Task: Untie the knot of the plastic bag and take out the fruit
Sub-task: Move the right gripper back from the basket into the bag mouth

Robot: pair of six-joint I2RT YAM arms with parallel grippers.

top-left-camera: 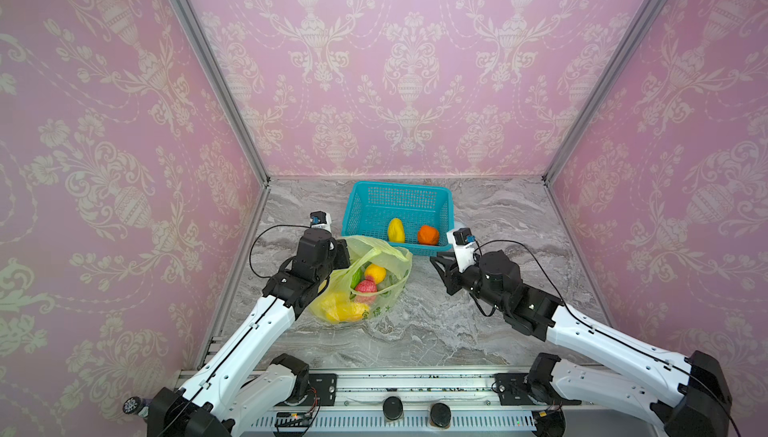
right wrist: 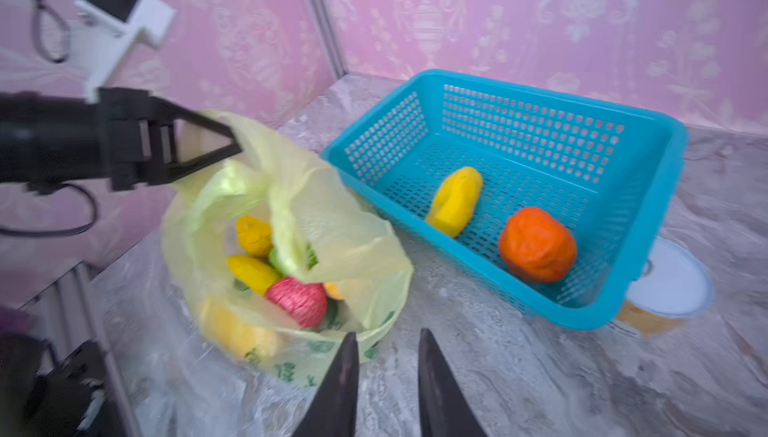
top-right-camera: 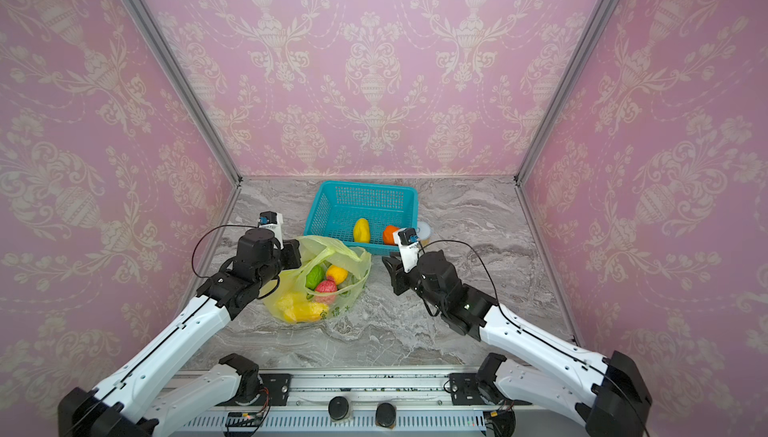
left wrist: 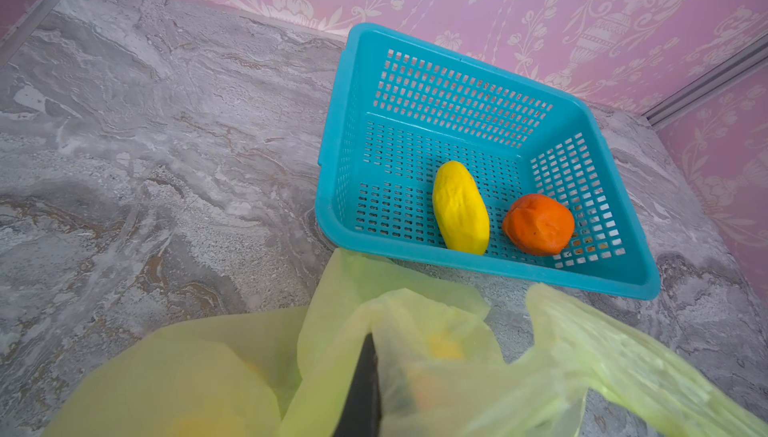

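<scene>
- My left gripper (right wrist: pixel 235 142) is pressed together on the rim of the thin translucent yellow-green plastic bag (right wrist: pixel 353 243), holding its mouth open.
- My right gripper (right wrist: pixel 388 337) is slightly spread and empty, just beside the bag.
- The bag sits on the grey marble table (top-left-camera: pixel 457 331), holding a pink-red bumpy fruit (top-left-camera: pixel 365 288), a green fruit (top-right-camera: pixel 314 276) and a round yellow-orange fruit (top-left-camera: pixel 375 271).
- A long yellow fruit (top-left-camera: pixel 396 230) and an orange fruit (top-left-camera: pixel 428 235) lie in the teal mesh basket (top-left-camera: pixel 399 184).
</scene>
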